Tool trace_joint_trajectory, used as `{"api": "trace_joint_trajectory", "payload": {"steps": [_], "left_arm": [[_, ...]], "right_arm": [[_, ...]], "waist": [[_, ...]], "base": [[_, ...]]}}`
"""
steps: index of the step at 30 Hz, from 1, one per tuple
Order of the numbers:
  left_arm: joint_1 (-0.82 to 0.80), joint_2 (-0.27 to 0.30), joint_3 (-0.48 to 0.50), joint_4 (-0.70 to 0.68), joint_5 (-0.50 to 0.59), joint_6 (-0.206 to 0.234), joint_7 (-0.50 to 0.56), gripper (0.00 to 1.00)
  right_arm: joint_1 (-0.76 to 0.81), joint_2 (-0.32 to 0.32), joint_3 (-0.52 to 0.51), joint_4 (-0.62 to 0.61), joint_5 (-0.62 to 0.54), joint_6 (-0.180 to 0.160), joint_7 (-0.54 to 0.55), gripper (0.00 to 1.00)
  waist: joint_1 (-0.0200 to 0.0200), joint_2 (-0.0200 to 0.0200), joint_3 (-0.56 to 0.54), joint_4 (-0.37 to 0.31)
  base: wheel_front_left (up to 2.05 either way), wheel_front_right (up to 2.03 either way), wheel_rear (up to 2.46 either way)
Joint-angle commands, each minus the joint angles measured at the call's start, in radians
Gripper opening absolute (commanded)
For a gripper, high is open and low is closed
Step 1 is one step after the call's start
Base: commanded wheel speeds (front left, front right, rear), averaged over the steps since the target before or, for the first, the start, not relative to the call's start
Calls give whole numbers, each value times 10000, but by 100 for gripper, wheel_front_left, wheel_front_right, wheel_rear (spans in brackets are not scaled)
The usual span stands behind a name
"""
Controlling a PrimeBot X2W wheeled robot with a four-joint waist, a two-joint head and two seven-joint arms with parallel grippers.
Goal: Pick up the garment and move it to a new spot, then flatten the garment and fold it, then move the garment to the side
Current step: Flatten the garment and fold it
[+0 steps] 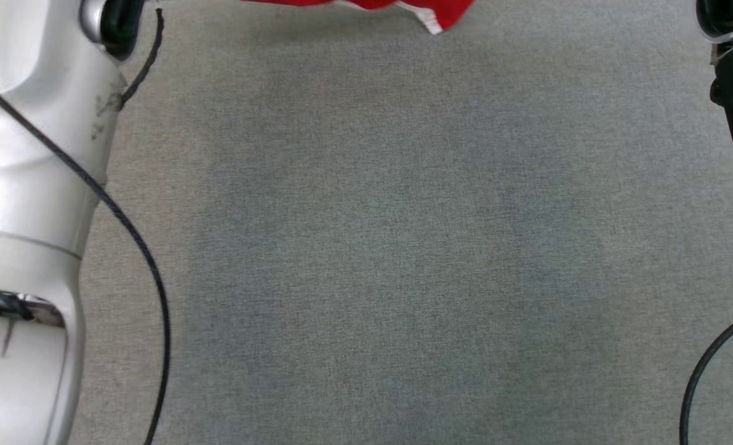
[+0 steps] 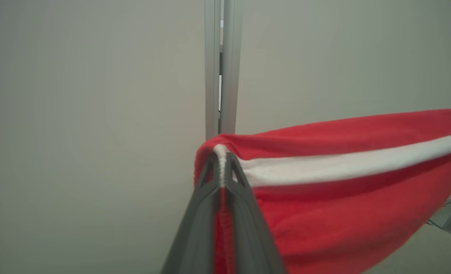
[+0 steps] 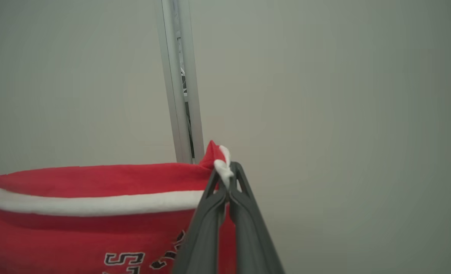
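I see the left hand point(image 2: 222, 160) fully closed, its two dark fingers pinching one corner of the red garment point(image 2: 343, 220) at its white stripe point(image 2: 343, 163). The right hand point(image 3: 230, 171) is also fully closed, clamping the opposite corner, where a white tuft protrudes between the fingertips. The garment hangs stretched between the two hands, its top edge running nearly straight from one to the other. Black-and-white lettering point(image 3: 124, 259) shows below the stripe in the right wrist view. In the head view, a red edge of the garment sits at the top of the picture, at the far side of the grey desk point(image 1: 403, 247). I cannot tell whether it touches the desk. An aluminium post point(image 2: 221, 68) rises behind the garment.
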Motion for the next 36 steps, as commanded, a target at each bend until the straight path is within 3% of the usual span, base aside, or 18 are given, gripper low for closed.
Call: {"api": "trace_joint_trajectory", "payload": {"steps": [1, 7, 12, 17, 26, 32, 36], "left_arm": [[-239, -136, -96, 503, -70, -115, -269, 0], [-9, -388, -519, 1330, -123, -269, -815, 0], [917, -571, -934, 1052, -335, -278, -1043, 0], [2715, -440, -1162, -42, -435, -259, -1100, 0], [6573, -193, -936, -2444, 343, -261, -1102, 0], [8561, 198, -1127, -3507, 263, -230, -1004, 0], [9740, 628, -1311, -4409, -113, -238, -274, 0]], "right_arm": [[-190, 56, 267, 452, 95, 0, -92, 0], [304, 95, 1058, 640, 588, 0, -117, 0], [1421, -31, 1387, 198, 1273, 0, -120, 0], [3464, -201, 1785, -427, 2199, 0, -112, 0], [7046, -700, 2081, -1981, 3589, 0, -107, 0], [9126, -1181, 1648, -3154, 4074, 0, -106, 0], [10321, -1481, 1233, -3777, 4020, 0, -106, 0]], "waist": [[0, 0, 114, -25], [0, 0, 391, -13], [0, 0, 410, 33], [0, 0, 216, 64], [0, 0, -463, 11], [0, 0, -1123, -100], [0, 0, -1533, -129]], "base": [[0, 0, 0], [0, 0, 0], [0, 0, 0], [0, 0, 0], [0, 0, 0], [0, 0, 0], [0, 0, 0]]}}
